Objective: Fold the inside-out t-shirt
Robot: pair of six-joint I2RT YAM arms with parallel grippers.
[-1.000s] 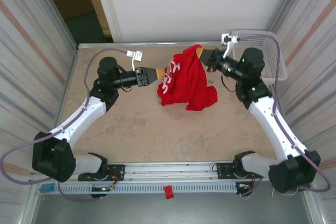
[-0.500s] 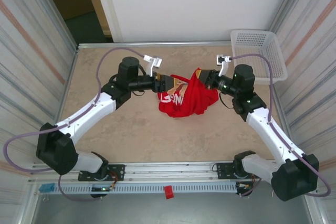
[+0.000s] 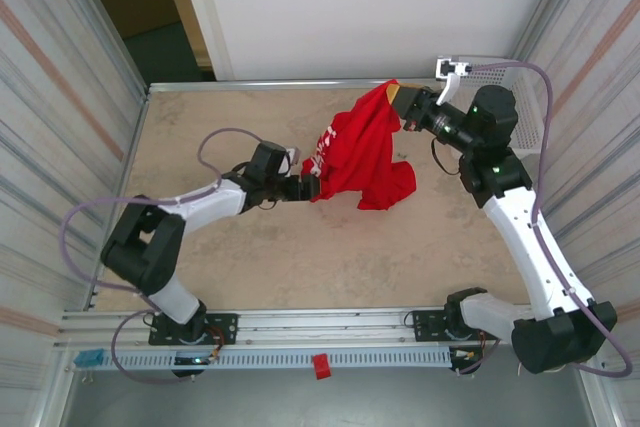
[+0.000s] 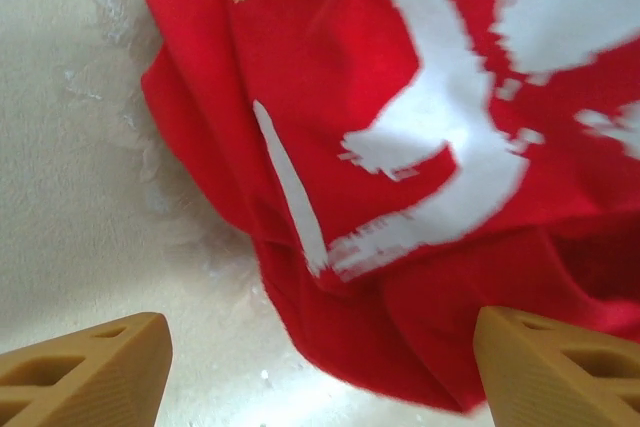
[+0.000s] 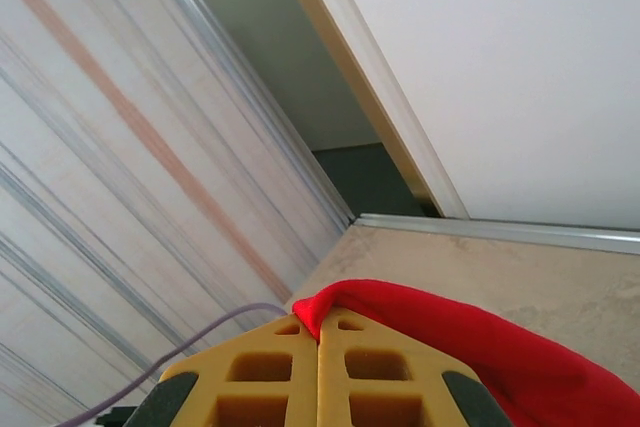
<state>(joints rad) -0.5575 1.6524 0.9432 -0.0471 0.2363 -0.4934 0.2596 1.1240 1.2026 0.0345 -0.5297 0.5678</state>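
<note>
The inside-out t-shirt (image 3: 360, 152) is bright red with white print and hangs bunched from my right gripper (image 3: 405, 102), its lower folds resting on the table. In the right wrist view my right gripper (image 5: 318, 332) is shut on a pinch of the red t-shirt (image 5: 480, 337). My left gripper (image 3: 305, 187) sits low over the table at the shirt's lower left edge. In the left wrist view my left gripper (image 4: 320, 337) is open, its tan fingertips (image 4: 95, 367) wide apart, and the t-shirt's (image 4: 400, 167) lower fold lies just ahead of them, not gripped.
A white lattice basket (image 3: 532, 112) stands at the far right corner, partly behind my right arm. The beige table (image 3: 300, 257) is walled by ribbed panels left and right. A purple cable loops off my left arm (image 3: 220, 135).
My right gripper has lifted the shirt up and back toward the far right. My left arm has dropped low and drawn back, its jaws spreading wider at the shirt's lower edge.
</note>
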